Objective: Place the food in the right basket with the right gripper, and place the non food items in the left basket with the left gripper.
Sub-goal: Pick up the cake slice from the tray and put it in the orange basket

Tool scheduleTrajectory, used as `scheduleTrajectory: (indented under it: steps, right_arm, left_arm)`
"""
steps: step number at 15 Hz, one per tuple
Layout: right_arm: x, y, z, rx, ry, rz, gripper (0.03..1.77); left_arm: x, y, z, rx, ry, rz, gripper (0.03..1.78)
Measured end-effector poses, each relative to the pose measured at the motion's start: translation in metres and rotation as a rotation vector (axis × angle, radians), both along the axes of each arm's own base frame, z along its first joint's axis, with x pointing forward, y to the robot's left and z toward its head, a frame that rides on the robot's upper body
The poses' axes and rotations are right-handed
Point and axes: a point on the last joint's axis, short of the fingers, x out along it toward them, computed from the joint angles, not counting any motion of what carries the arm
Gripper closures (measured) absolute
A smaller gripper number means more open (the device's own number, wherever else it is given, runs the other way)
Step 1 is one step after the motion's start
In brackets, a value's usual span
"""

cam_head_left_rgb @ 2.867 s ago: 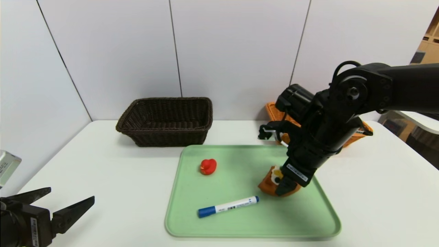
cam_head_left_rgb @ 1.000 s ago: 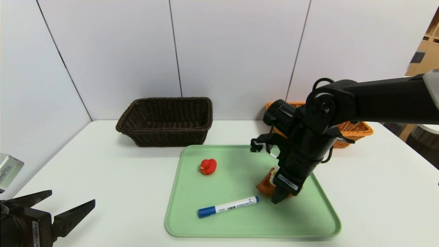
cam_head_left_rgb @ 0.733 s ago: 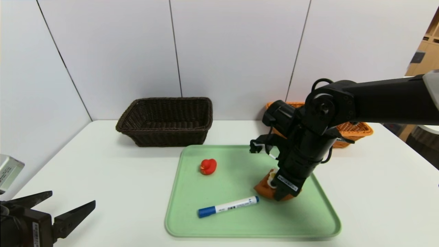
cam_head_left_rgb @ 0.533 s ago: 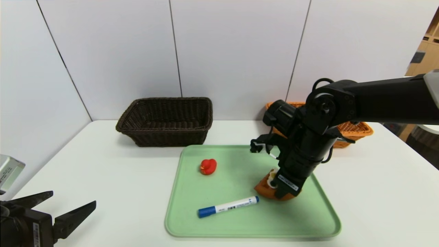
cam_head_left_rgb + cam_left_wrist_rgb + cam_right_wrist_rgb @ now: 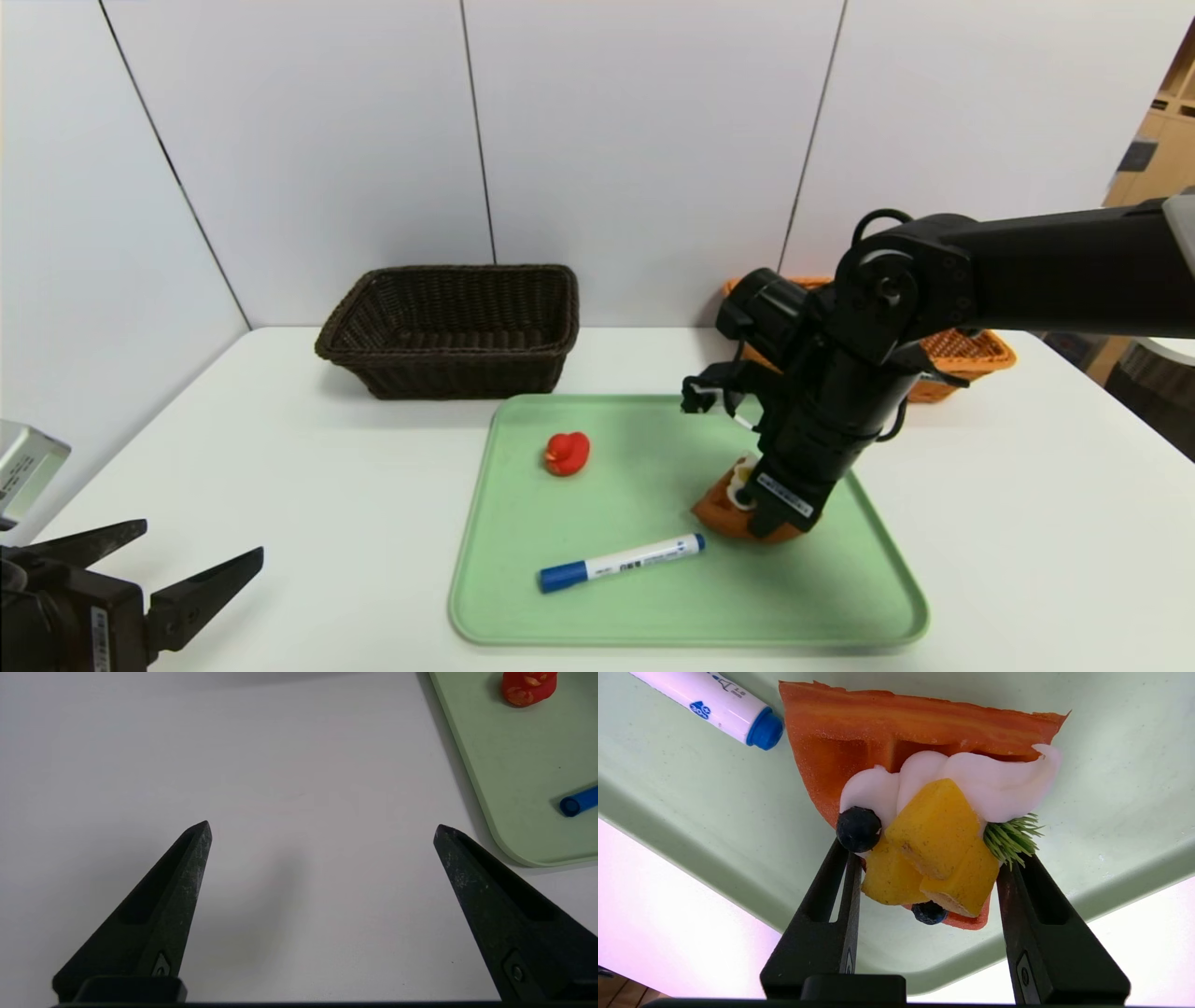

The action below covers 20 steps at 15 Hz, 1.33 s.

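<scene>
Right wrist view: right gripper (image 5: 924, 858) clamped tight on waffle (image 5: 920, 788), w/ a finger each side of its fruit end, near the tray's (image 5: 859, 597) right edge. Left gripper (image 5: 140, 560) spread wide, empty, at desk's (image 5: 1027, 523) front-left corner.

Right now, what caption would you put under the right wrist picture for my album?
Right pincer shut on the toy waffle, on the green tray beside the marker.

A white table (image 5: 280, 448) carries three things: a dark brown basket (image 5: 453, 329) near its far edge, an orange basket (image 5: 962, 359) toward the far right corner, and a green tray (image 5: 597, 597) near the front edge.
</scene>
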Motion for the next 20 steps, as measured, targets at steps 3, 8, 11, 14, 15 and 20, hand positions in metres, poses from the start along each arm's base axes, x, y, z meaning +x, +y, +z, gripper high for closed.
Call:
scheduleTrajectory:
  steps: [3,8,11,14,15,20]
  right_arm:
    - [0.000,0.000,0.004,0.015,-0.020,-0.002,0.96]
    - [-0.006,-0.003,0.021,0.052,-0.087,-0.028,0.96]
    - [-0.008,-0.005,0.028,0.085,-0.171,-0.068,0.96]
    - [-0.013,-0.010,0.034,0.107,-0.268,-0.094,0.96]
    - [-0.016,-0.012,0.037,0.113,-0.290,-0.099,0.96]
    - [-0.035,-0.028,0.057,0.129,-0.351,-0.121,0.96]
  left_arm:
    - [0.000,0.000,0.000,0.000,0.003,0.000,0.12]
    - [0.001,0.000,-0.001,0.000,0.006,0.000,0.12]
    - [0.001,0.000,-0.001,0.000,0.007,0.001,0.12]
    - [0.000,0.000,-0.001,-0.001,0.008,0.001,0.12]
    - [0.000,0.000,-0.002,-0.001,0.009,0.001,0.12]
    - [0.000,0.000,-0.001,0.000,0.007,0.001,0.12]
